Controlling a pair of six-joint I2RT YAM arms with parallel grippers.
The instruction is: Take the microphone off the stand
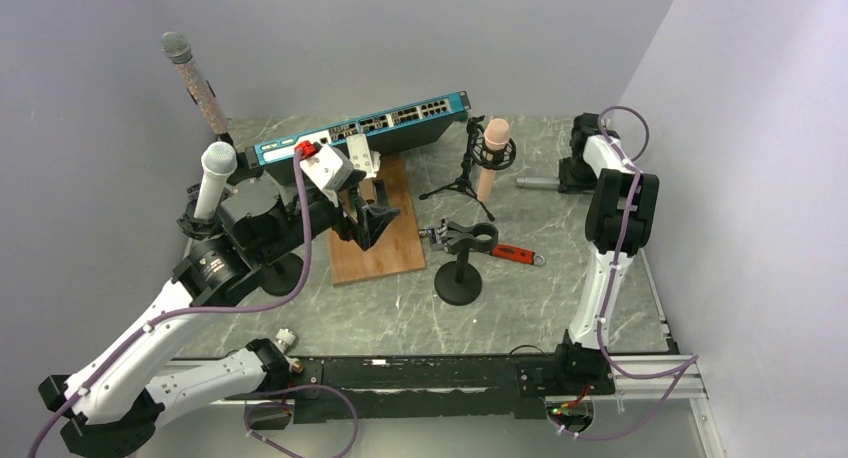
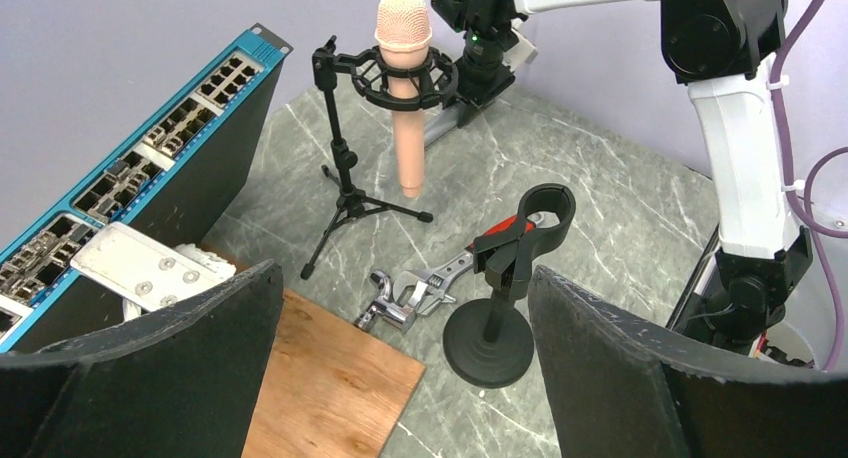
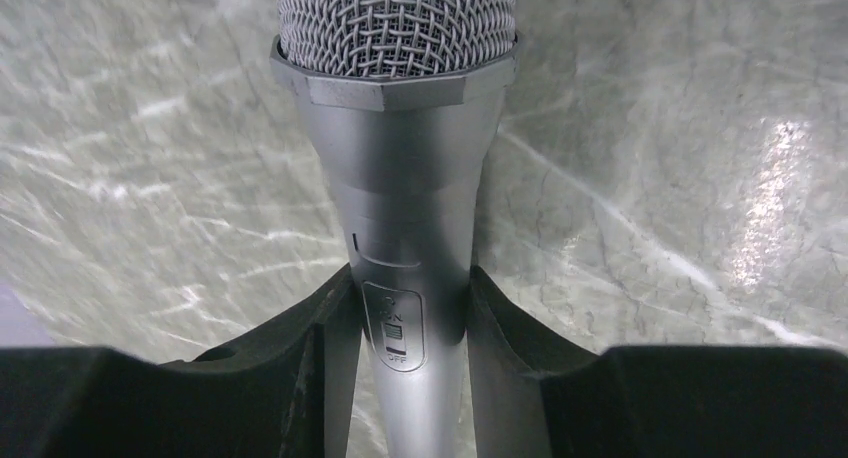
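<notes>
Two arms work over a grey marble table (image 1: 560, 308): the left arm (image 1: 160, 328) reaches from the lower left of the top view toward the middle, and the right arm (image 1: 612, 238) stands tall along the right side. A long blue network switch (image 1: 370, 128) lies slanted across the upper middle, and a wooden board (image 1: 385, 248) lies just below it. At the centre stands a black stand (image 1: 460, 268) with a round base, its clip holding nothing. Above it, a tripod stand (image 1: 462, 178) carries a pink microphone (image 1: 492, 158) upright in a ring mount. On the left edge a white microphone (image 1: 213, 178) sits in its own holder, and a glittery microphone (image 1: 190, 78) with a grey head rises in the upper left corner. The silver microphone (image 1: 537, 182) lies roughly level at the upper right of the table, its head pointing right, well apart from the black stand; whether it touches the marble I cannot tell. The right gripper (image 3: 410, 308) is pinched on its handle at the switch, one finger on each side. The left gripper (image 2: 402, 288) hangs over the board with its fingers spread wide and nothing between them. A wrench (image 1: 510, 252) with a red handle lies just behind the black stand.
</notes>
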